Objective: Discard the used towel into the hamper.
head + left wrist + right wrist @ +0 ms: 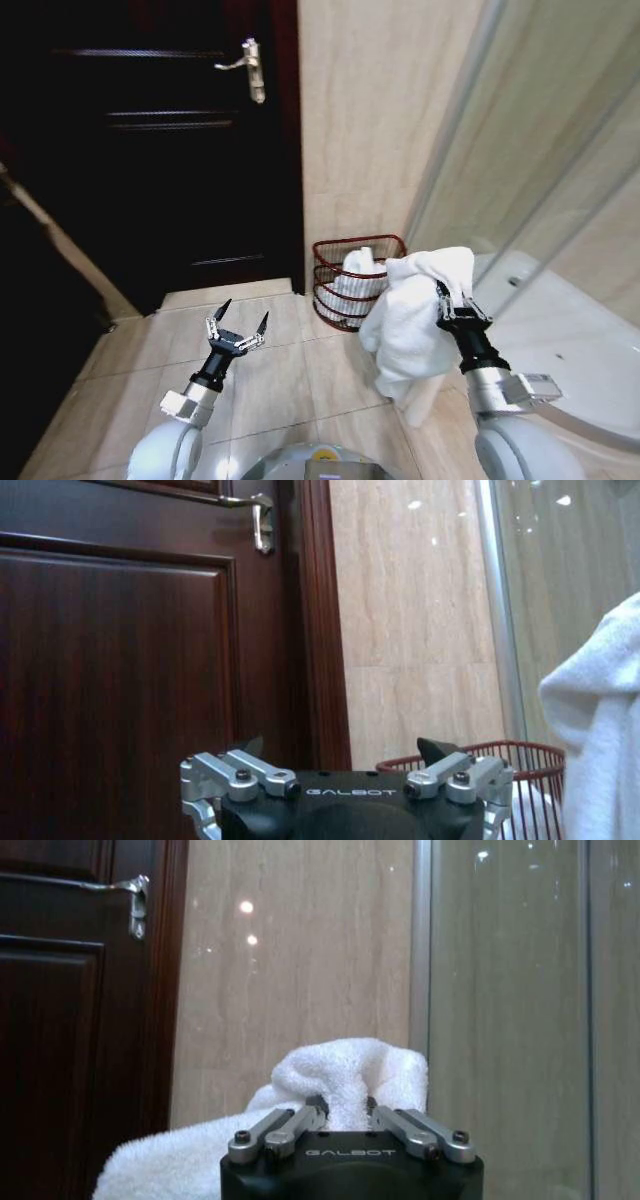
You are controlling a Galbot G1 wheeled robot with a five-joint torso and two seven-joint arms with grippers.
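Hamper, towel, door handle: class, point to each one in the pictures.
hamper [335, 268], head view, on its left wire wall.
towel [408, 315], head view, middle of the hanging cloth.
door handle [252, 68], head view, on its plate.

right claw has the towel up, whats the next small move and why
Probably carry the right claw forward and toward the robot's left until the towel hangs over the hamper. The claw is shut on the towel, which now hangs beside the hamper's rim, not above the opening. The left claw waits open over the floor.
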